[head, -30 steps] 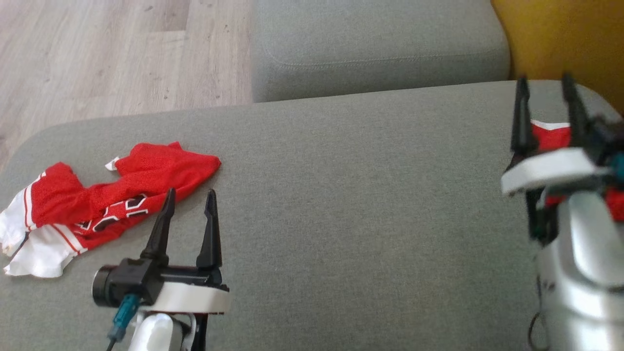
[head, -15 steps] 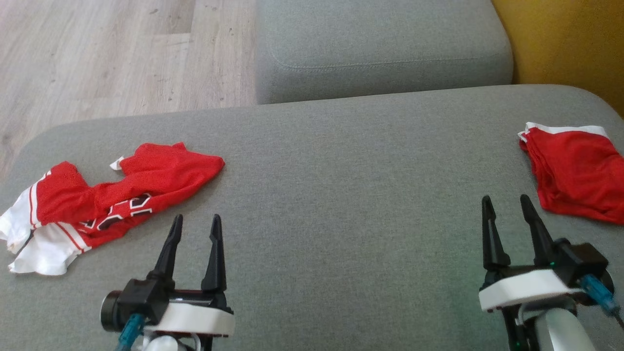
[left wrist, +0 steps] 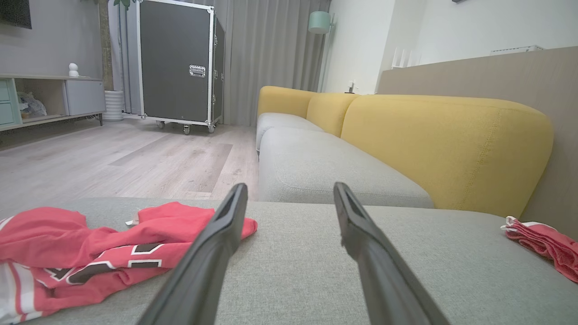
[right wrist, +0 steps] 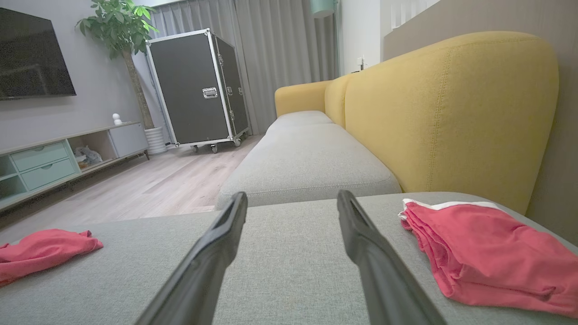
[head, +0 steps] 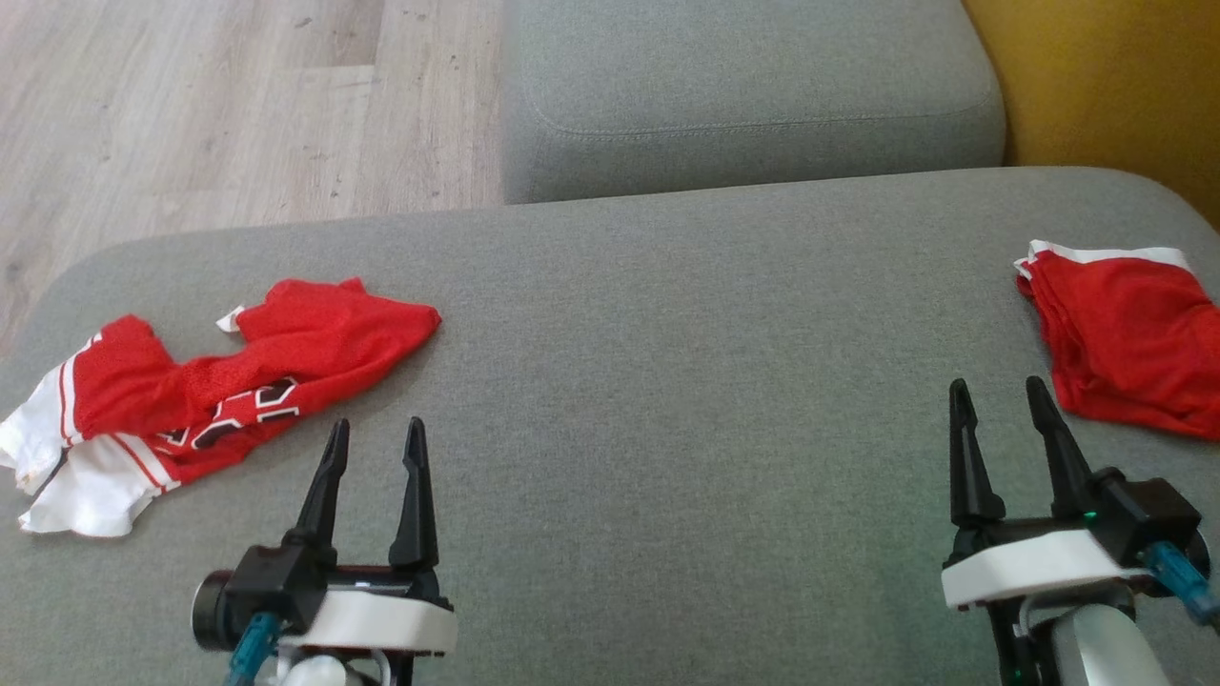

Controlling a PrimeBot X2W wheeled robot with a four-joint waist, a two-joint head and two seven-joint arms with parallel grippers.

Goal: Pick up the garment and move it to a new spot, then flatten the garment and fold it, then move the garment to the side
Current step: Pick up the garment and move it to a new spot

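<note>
- The left gripper hovers low over the grey cushion with its two fingers spread and nothing between them.
- The right gripper is also spread wide and holds nothing.
- The crumpled red garment, with white trim and dark lettering, lies just ahead and to the left of the left gripper. It does not touch the gripper.
- Its white part lies close to the left edge of the cushion, where the cushion rounds off.
- The folded red garment, with a white band at its far side, lies ahead and to the right of the right gripper. It is near the right edge of the cushion and close to the yellow backrest.
- Between the two garments there is a wide bare stretch of cushion.
- Beyond the far edge are a second grey cushion and the wooden floor.
- A black wheeled case stands closed on the floor, so I cannot tell what is inside.
- The low cabinet has an open compartment with something inside, too small to name.
- Count: two grippers, two red garments, three grey cushions, one case.
</note>
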